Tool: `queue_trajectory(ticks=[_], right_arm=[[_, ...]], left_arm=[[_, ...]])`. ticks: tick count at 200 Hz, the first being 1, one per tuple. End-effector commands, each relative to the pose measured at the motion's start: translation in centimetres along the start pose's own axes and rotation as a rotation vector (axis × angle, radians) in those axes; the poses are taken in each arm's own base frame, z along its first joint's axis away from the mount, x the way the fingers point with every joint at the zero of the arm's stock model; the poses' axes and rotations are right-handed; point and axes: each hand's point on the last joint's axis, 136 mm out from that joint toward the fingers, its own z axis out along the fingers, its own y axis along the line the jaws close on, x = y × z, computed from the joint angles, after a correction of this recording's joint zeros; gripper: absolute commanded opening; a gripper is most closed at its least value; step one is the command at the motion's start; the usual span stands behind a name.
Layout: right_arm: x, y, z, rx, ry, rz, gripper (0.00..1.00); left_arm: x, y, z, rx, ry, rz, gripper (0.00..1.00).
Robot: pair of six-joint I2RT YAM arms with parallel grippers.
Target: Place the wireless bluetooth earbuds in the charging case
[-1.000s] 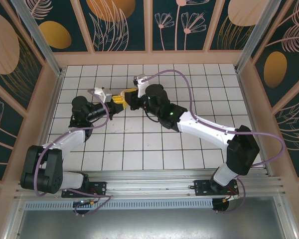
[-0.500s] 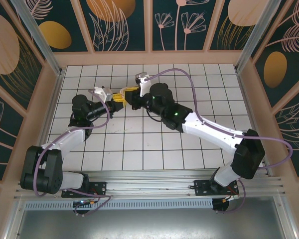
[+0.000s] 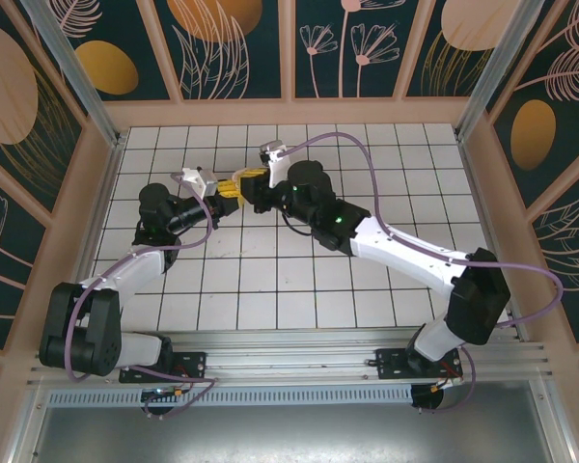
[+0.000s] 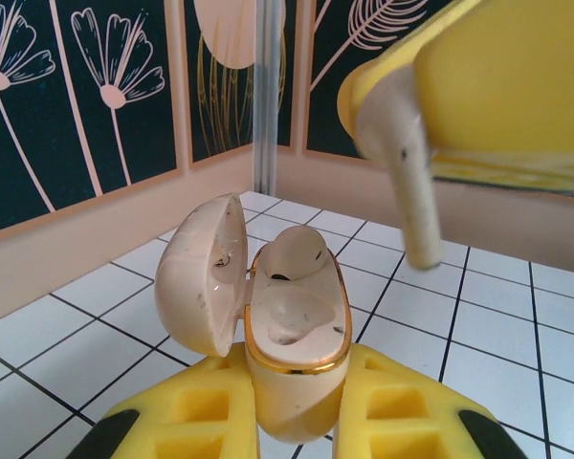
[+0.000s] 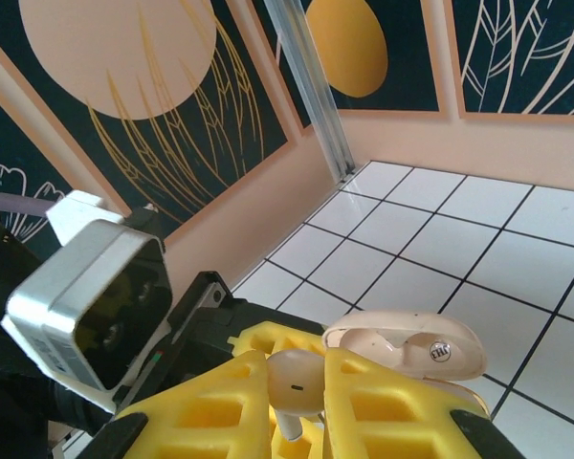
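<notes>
The right arm's elbow has swung outward. The right hand pinches a whitish-pink stemmed earbud just beside the open cream clamshell charging case, which the left hand clamps near the white tiled counter's far edge. Centre the stem over a well, then lower.

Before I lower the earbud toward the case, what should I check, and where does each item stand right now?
1. Case grip: the charging case sits upright, clamped in the left gripper. Ok.
2. Lid: the lid is swung open to the left, away from the opening. Ok.
3. Earbud grip: the earbud is pinched in the right gripper, stem pointing down. Ok.
4. Alignment: in the left wrist view the stem tip hangs to the right of the opening, not over it. Not ok.
5. Free slot: the sockets are glossy with glare, so whether either is occupied is unclear. Cannot tell.
</notes>
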Motion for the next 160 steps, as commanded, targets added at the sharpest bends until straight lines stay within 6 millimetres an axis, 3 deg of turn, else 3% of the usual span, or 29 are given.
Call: queue_trajectory(ticks=[1, 86, 160], right_arm=[[-1.3, 0.4, 0.4, -0.019, -0.032, 0.003, 0.17], [0.0, -0.6, 1.3, 0.004, -0.009, 0.011, 0.16], [-3.4, 0.2, 0.1, -0.014, -0.098, -0.023, 0.16]], left_arm=[[-2.5, -1.0, -0.1, 0.035, -0.056, 0.062, 0.02], [-3.3, -1.2, -0.2, 0.042, -0.078, 0.064, 0.02], [-2.6, -1.2, -0.1, 0.047, -0.057, 0.043, 0.03]])
